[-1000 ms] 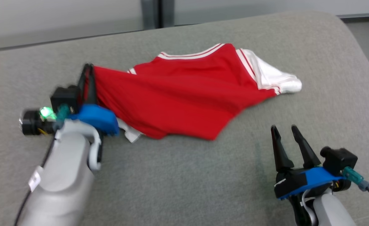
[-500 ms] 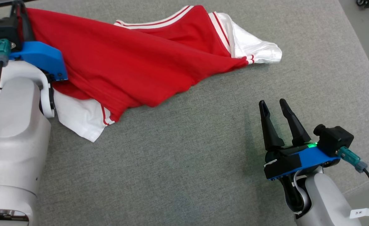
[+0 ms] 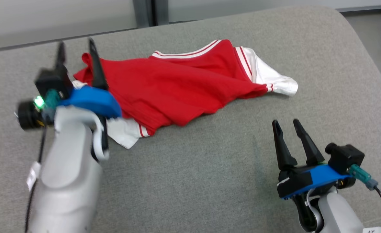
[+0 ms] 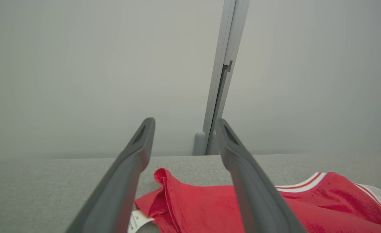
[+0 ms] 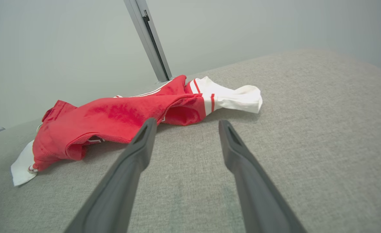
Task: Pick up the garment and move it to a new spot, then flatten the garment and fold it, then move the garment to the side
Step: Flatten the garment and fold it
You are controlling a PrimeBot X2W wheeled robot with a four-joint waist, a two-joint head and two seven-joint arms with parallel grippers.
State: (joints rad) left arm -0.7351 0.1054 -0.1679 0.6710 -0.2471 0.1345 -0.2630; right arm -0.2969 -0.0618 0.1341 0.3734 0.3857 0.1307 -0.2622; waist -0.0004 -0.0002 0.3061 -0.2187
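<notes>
**Head view.** I am keeping the left gripper spread wide with nothing between its fingers. It is hanging over the left end of the shirt. One finger is standing above the bunched red edge and the other above the bare grey cushion. I cannot tell whether either finger is touching the cloth.

The shirt is lying crumpled across the far middle of the cushion, running left to right. One white sleeve is trailing at its right end, and the other is poking out from under the red body beside my left forearm. I judge that this spot is leaving bare cushion in front of the shirt for spreading it flat.

I am resting the right gripper near the front right, well apart from the shirt. It is equally wide, empty, and aimed at the shirt's right half, probably so that it is ready to take that end.

**Left wrist view.** The red edge and a small white label are showing low between the fingers.
</notes>
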